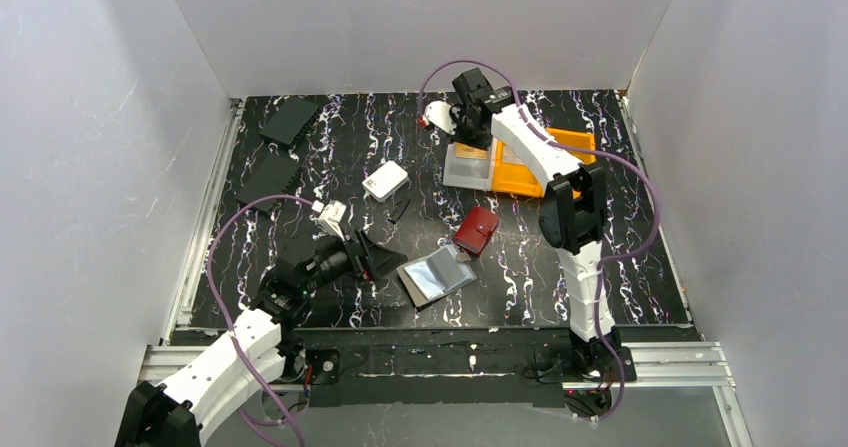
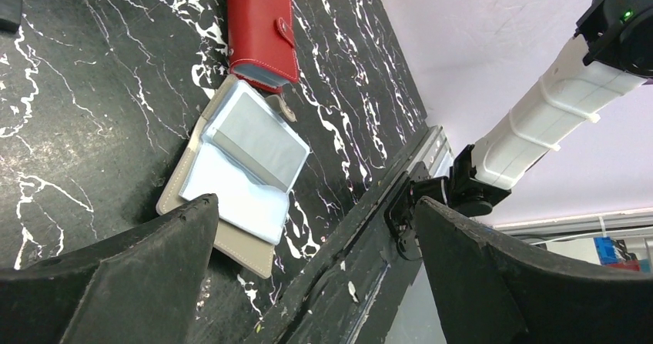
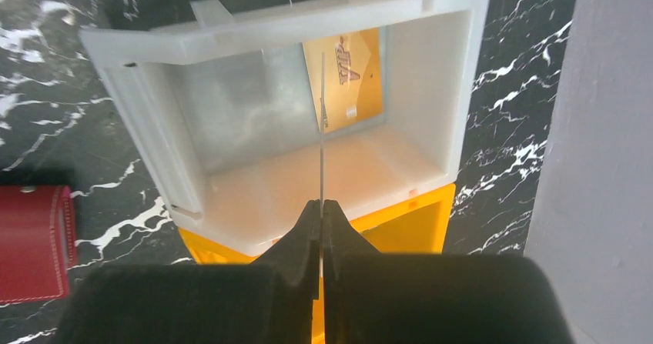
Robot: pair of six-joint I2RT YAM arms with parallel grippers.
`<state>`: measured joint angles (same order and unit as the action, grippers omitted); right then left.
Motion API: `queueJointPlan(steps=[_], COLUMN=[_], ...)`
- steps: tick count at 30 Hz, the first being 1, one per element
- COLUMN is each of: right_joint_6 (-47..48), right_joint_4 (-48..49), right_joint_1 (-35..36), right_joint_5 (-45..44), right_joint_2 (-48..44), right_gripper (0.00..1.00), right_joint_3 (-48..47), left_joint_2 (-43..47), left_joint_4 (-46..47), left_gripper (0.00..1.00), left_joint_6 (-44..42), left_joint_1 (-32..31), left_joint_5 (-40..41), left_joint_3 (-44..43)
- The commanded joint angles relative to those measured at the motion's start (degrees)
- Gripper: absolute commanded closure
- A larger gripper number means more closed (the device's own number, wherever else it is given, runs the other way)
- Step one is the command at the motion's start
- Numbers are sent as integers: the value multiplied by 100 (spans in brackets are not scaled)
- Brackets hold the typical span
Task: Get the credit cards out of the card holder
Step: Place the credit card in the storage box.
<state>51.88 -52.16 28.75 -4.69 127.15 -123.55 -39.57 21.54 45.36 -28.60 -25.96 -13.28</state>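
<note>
The grey-taupe card holder (image 1: 437, 275) lies open and flat on the black mat, its silvery sleeves up; it also shows in the left wrist view (image 2: 231, 167). My left gripper (image 1: 383, 260) is open and empty just left of it, jaws wide apart (image 2: 316, 204). My right gripper (image 1: 470, 132) is shut on a thin card (image 3: 321, 128) seen edge-on, its colour not clear, and holds it over a translucent white bin (image 3: 454, 90). An orange-brown card (image 3: 350, 75) and a silvery-grey card (image 3: 231, 105) lie inside that bin.
A closed red wallet (image 1: 477, 230) lies just beyond the card holder. An orange bin (image 1: 545, 172) adjoins the white bin (image 1: 468, 172). A small white box (image 1: 385, 180) sits mid-mat, and two black flat panels (image 1: 290, 120) (image 1: 268, 177) lie at the far left. White walls enclose the mat.
</note>
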Motion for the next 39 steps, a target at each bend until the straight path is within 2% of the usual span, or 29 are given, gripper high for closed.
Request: queueJointPlan(steps=[1,27,39], right_joint_6=[148,436,437], right_joint_4=[12,78,418], right_joint_1=[-27,106,109], right_joint_5=[-567,-579,-900], right_joint_2=[138,1092,1282], right_gripper=[98,91,74], right_joint_3=[-205,-444,-569], left_joint_2=[64,-68,-75], left_joint_4=[-172,-237,-273], left_gripper=[2,2,2], left_joint_6=[-193,-186,-142], left_joint_1=[39,47,51], left_joint_5=[-32,-50,-40], left_joint_3=[-140,-166,-183])
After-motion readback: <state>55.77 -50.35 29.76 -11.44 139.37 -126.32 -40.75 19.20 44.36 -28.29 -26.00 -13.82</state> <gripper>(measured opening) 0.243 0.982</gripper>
